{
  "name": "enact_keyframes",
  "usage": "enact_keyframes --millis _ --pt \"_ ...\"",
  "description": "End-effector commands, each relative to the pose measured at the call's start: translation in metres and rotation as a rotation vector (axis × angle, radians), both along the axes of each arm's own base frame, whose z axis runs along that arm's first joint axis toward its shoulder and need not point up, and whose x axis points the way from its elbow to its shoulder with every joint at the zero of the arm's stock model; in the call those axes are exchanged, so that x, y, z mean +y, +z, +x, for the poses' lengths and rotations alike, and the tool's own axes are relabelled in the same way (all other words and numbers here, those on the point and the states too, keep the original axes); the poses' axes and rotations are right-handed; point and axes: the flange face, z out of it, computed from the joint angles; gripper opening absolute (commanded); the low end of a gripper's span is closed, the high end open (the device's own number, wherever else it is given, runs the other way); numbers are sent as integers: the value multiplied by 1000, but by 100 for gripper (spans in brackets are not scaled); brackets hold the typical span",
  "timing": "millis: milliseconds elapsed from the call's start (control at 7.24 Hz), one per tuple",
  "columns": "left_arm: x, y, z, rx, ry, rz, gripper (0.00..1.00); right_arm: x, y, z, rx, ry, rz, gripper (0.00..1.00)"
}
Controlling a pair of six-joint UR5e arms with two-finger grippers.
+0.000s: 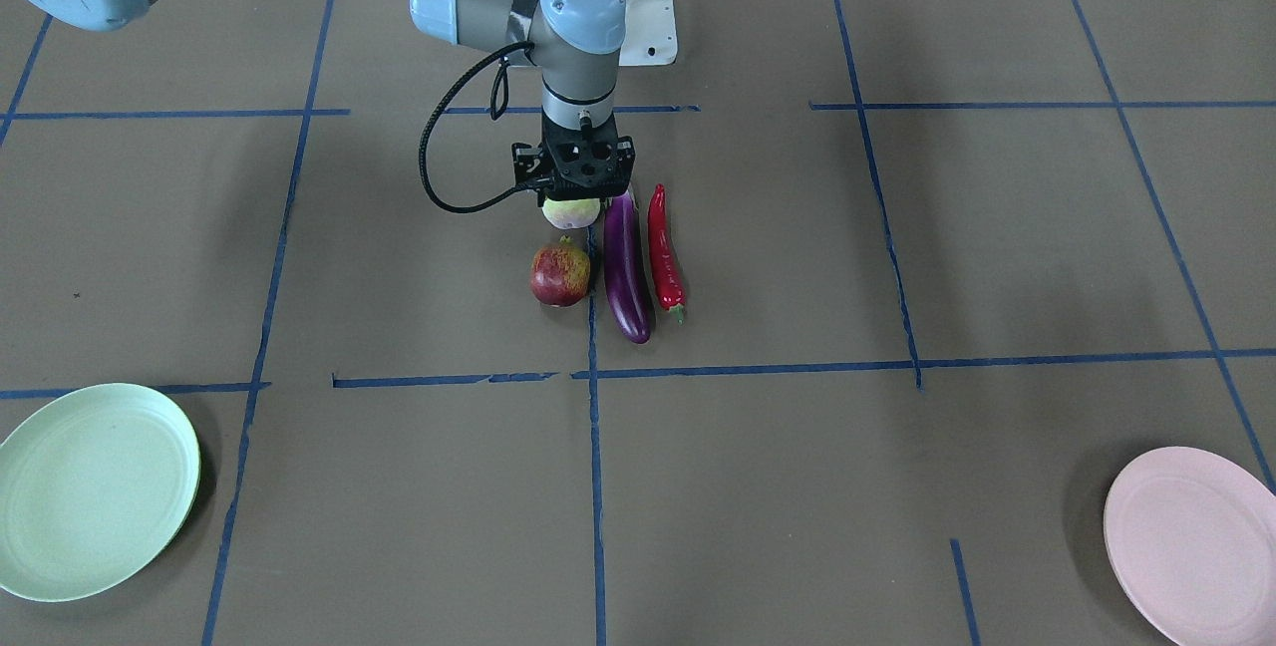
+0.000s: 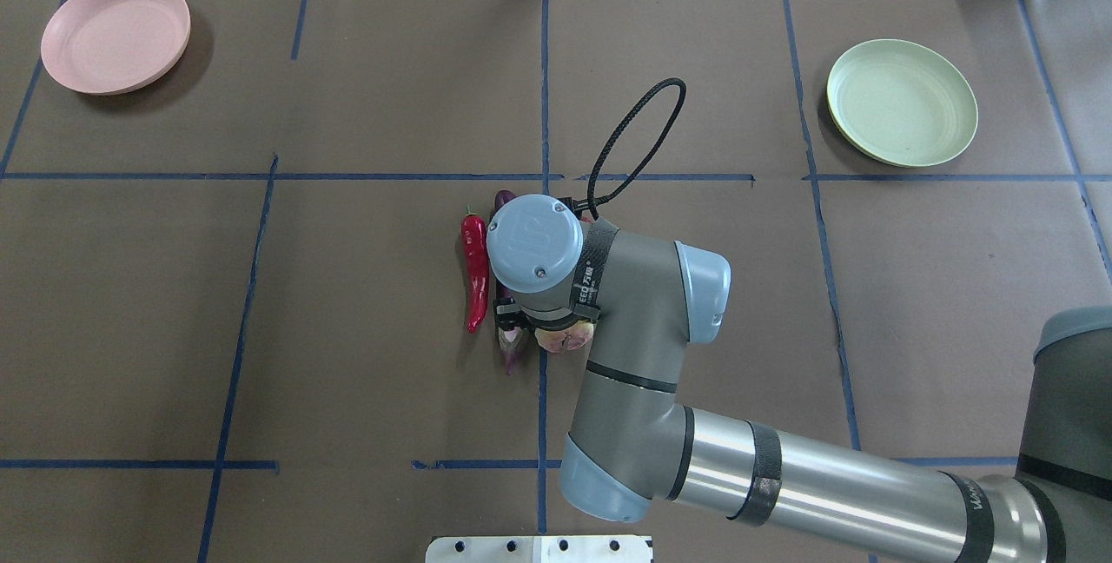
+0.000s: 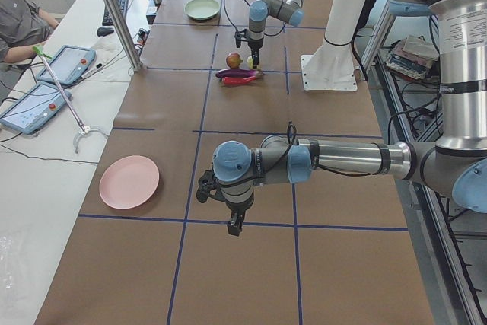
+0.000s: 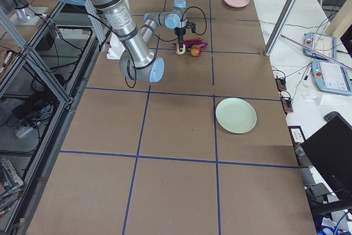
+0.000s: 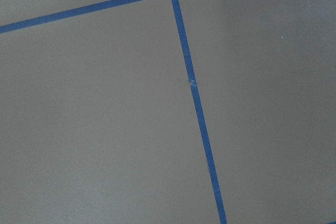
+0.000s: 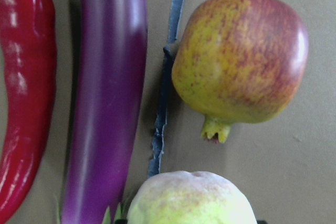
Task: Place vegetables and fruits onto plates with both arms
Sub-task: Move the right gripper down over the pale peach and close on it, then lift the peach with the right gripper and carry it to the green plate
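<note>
My right gripper (image 1: 573, 189) hangs straight down over the pale yellow-green fruit (image 1: 570, 214), which fills the bottom of the right wrist view (image 6: 191, 198). It is open. The red-and-yellow fruit (image 1: 559, 275) lies just beyond it. The purple eggplant (image 1: 625, 272) and the red chili (image 1: 664, 247) lie side by side beside the fruits. The mint green plate (image 2: 902, 102) and the pink plate (image 2: 115, 35) stand empty at the far corners. My left gripper (image 3: 234, 226) hovers over bare table near the pink plate; it is wide open.
Brown table cover with blue tape lines (image 2: 544, 94). The white base block (image 2: 539, 549) sits at the near edge. An operator with tablets (image 3: 67, 62) sits at the side bench beyond the table.
</note>
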Motion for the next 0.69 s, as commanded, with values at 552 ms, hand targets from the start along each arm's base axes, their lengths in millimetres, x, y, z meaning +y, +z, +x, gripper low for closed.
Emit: enact_keyframes --millis 552 --pt "-1 -10 0 -1 4 26 100 -184 27 213 -106 31 -20 3"
